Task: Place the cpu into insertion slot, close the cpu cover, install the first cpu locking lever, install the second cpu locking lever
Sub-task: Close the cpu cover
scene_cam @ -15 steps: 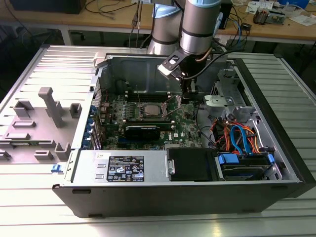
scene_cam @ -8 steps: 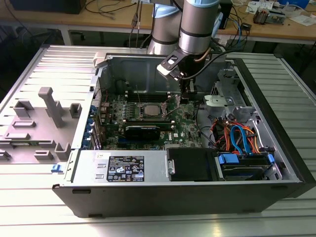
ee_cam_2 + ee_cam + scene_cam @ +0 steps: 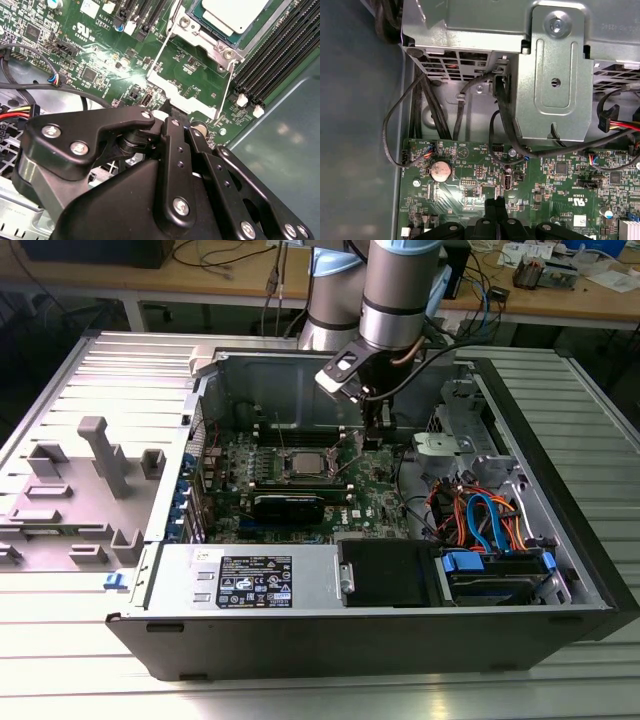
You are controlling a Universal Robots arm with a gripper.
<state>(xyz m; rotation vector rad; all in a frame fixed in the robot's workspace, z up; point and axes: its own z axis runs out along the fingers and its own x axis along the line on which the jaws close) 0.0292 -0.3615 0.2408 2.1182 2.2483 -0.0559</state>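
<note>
The open computer case (image 3: 350, 640) held the motherboard (image 3: 370, 495). On the board the cpu (image 3: 227, 12) sat in the insertion slot (image 3: 282, 462), with the cpu cover (image 3: 210, 42) standing open. The gripper (image 3: 172, 112), its fingers pinched together, hung low over the board near the socket.

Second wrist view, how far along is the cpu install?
Looks done so far: cpu seated. Under way: the hand sits low beside the free edge of the open cpu cover. Left: closing the cover and latching, since I cannot tell that either lever is locked.
</note>
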